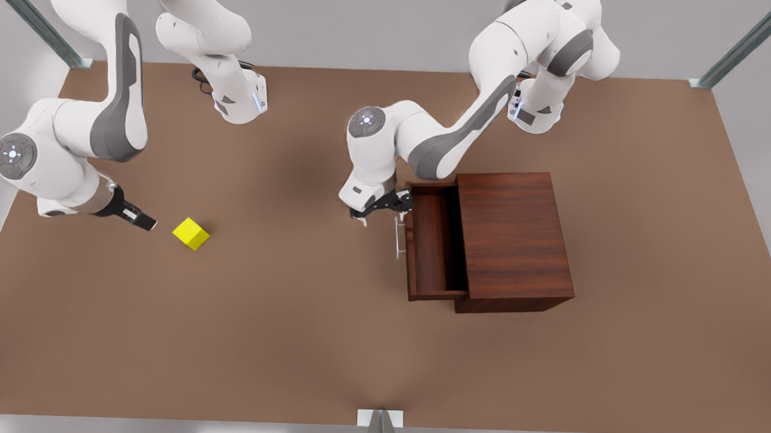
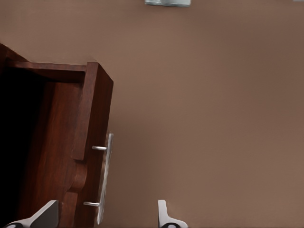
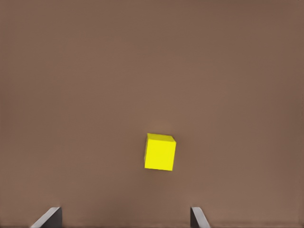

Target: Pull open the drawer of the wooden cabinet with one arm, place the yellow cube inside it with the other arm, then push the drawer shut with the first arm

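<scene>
At the front view's left, the right pincer (image 1: 143, 221) hangs well above the table (image 1: 291, 341) with the yellow cube (image 1: 191, 233) just beside it at its 3 o'clock, not touching. In the right wrist view its fingertips (image 3: 47, 217) stand wide apart with the cube (image 3: 160, 158) ahead between their lines, resting free on the table. The cube looks light, rigid and smooth-faced; two opposite flat sides offer the surest hold, though it sits turned a little, so the wrist would need to match that angle.

Toward the front view's right, the drawer (image 1: 432, 244) stands pulled out of the wooden cabinet (image 1: 513, 237), at the cabinet's 9 o'clock. The left pincer (image 1: 386, 207) is near the upper end of the silver handle (image 1: 398, 237), spread wide and gripping nothing. The drawer should slide stiffly; the handle is its natural hold.
</scene>
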